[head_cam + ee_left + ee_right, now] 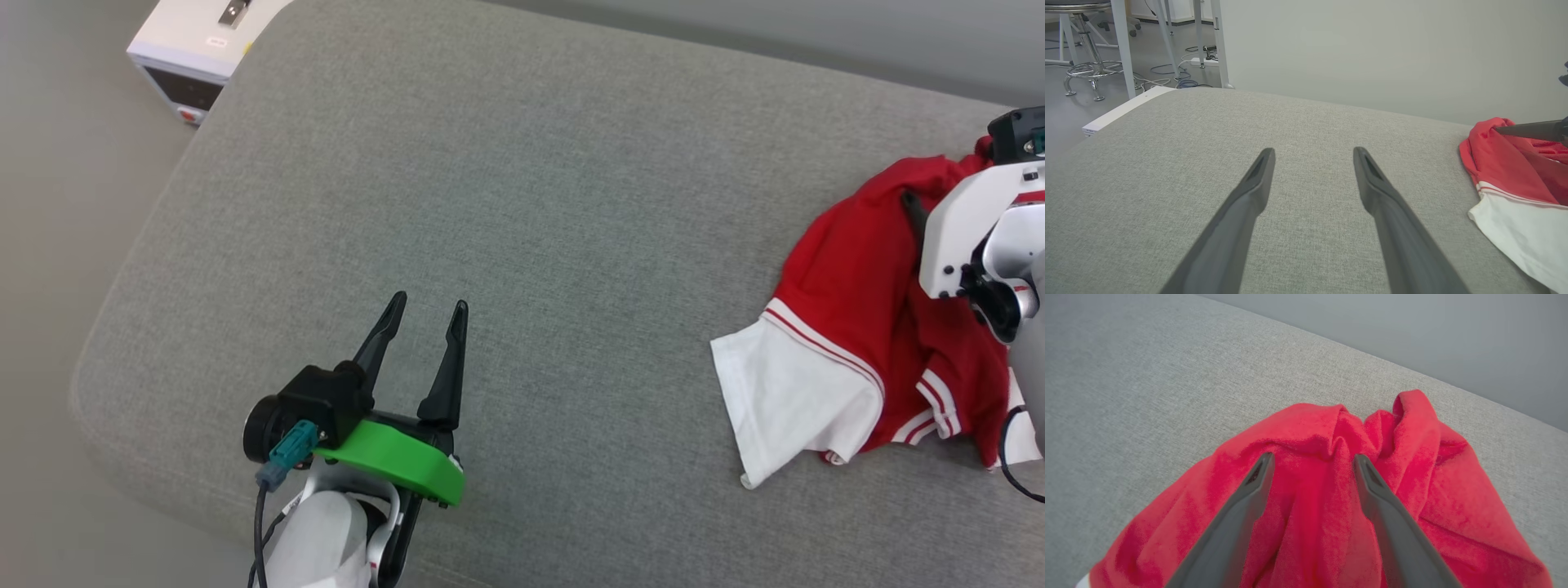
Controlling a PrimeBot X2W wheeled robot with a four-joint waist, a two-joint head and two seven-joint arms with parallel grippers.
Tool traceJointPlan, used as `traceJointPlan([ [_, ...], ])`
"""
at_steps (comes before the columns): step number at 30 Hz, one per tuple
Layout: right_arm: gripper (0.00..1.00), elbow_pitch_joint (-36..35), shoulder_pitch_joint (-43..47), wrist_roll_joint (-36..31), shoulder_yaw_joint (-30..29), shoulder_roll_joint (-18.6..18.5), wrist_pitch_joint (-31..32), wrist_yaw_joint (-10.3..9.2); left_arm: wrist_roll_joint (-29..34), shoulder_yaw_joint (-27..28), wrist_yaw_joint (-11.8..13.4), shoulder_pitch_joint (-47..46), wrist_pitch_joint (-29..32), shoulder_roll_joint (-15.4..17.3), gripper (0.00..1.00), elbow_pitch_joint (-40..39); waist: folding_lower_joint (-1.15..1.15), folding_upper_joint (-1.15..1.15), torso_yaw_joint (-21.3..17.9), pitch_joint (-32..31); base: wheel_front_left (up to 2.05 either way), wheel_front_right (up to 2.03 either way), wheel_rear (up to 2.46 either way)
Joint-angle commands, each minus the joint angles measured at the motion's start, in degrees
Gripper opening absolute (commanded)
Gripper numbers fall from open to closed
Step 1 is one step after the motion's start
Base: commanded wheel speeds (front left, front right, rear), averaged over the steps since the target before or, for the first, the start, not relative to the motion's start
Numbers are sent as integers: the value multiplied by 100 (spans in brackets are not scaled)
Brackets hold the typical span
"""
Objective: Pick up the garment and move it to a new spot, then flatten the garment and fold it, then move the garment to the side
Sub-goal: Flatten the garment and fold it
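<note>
Left gripper (430, 300) over near edge of the grey cushion (531, 204), jaws spread, empty. Garment (849, 327) at cushion's right end, crumpled, one white sleeve splayed out. Right gripper (1313, 456) over its red folds, jaws apart, gripping nothing. Probably placed at new spot; flatten, fold, move-aside not done.

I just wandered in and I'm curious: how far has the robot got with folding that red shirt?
Not far. The garment lies in a crumpled heap at the right end of the cushion, neither flattened nor folded. In hand: the right gripper hangs open over its red folds, gripping nothing. The left gripper hovers open above bare cushion. Flattening, folding and moving it aside all look left to do.
</note>
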Motion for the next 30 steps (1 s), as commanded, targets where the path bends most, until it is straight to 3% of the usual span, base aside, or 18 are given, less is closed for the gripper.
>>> traceJointPlan([
  [1, 100, -58, 2, 214, 15, 48, -161, -5, -3, 25, -16, -58, -33, -31, 100, 12, -1, 0, -188, -195, 0, 0, 0],
  [12, 100, -1369, 1011, 1143, 218, -214, -1594, -5, -121, 28, -16, 130, -33, 20, 100, 132, -1, 0, -869, -822, 0, 0, 0],
  [19, 100, -2745, 2436, 1292, -392, -206, -2413, -5, -405, 180, -16, 371, -33, 26, 100, 148, -1, 0, -1316, -1066, 0, 0, 0],
  [30, 100, -4742, 4614, 717, -1788, 705, -2604, -5, -444, 12, -16, 588, -33, 66, 100, 181, -1, 0, -1599, -1083, 0, 0, 0],
])
